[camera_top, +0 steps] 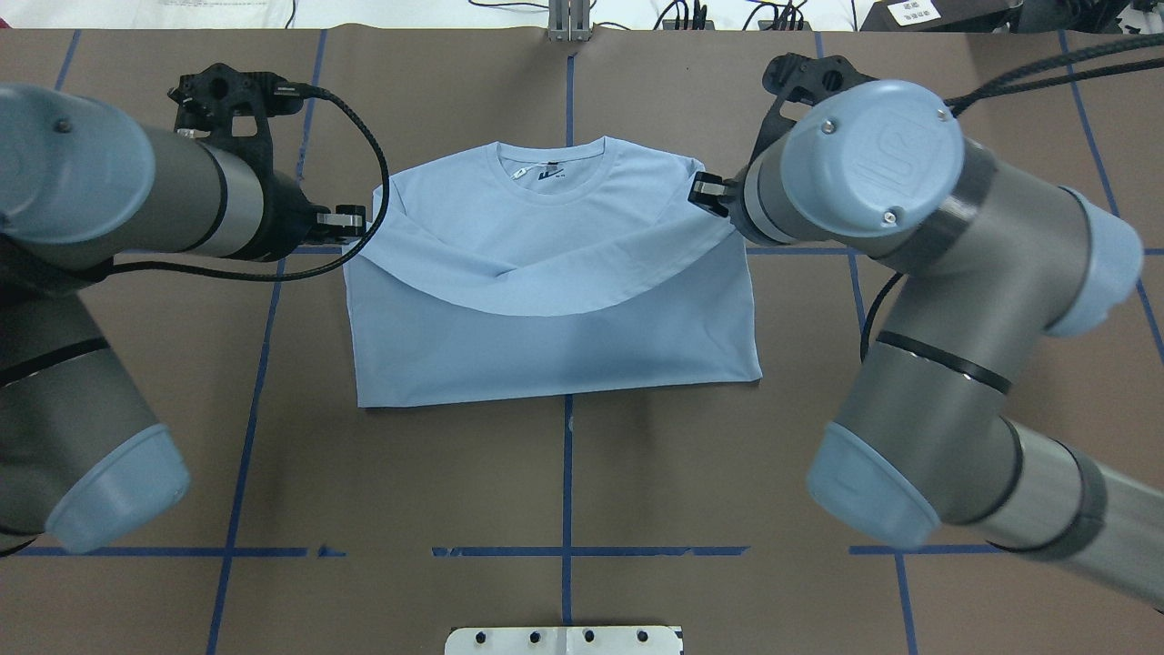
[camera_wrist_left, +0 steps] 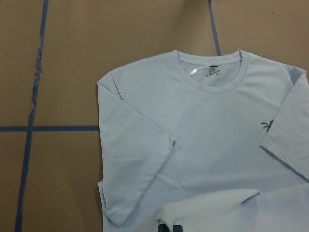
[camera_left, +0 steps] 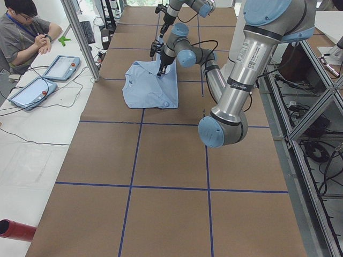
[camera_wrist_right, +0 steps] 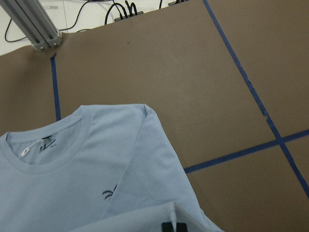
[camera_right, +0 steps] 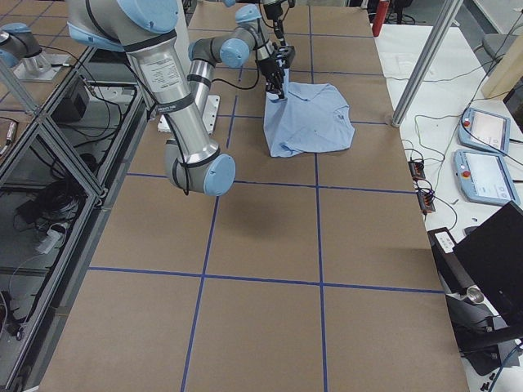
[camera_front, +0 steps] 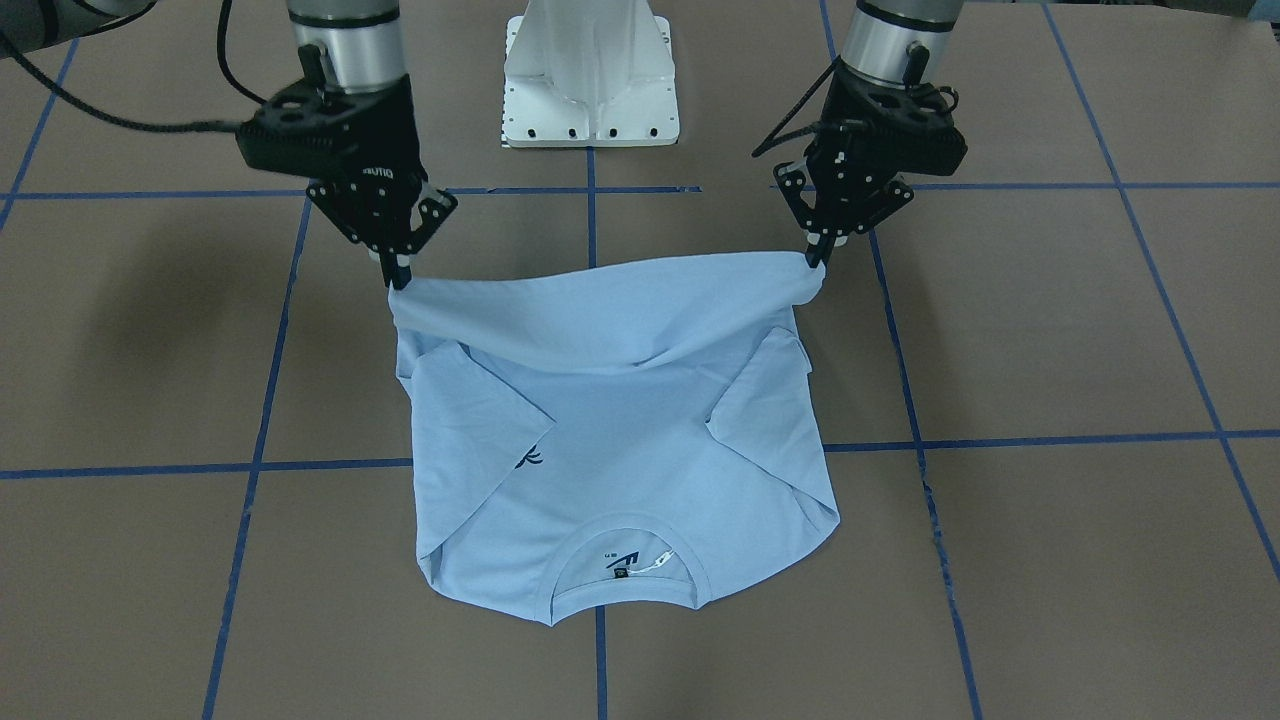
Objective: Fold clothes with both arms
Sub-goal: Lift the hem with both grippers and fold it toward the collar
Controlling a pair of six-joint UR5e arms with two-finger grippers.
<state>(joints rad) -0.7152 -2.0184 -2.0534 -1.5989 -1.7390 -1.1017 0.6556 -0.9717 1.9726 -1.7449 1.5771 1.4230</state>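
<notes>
The left pincer [camera_front: 818,262] and right pincer [camera_front: 400,281] are each clamping closed on a hem corner of the soft, light T-shirt [camera_front: 620,470], which is sagging between them.

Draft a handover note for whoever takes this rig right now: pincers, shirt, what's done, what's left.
Left pincer: shut on the T-shirt, at one corner of its hem.
Right pincer: shut on the other corner.
Shirt: chest up on the table, hem raised over its lower half, collar flat, away from the robot.
Done: both sleeves folded in.
Left: probably carry the hem to the collar, lay it down, release.
</notes>
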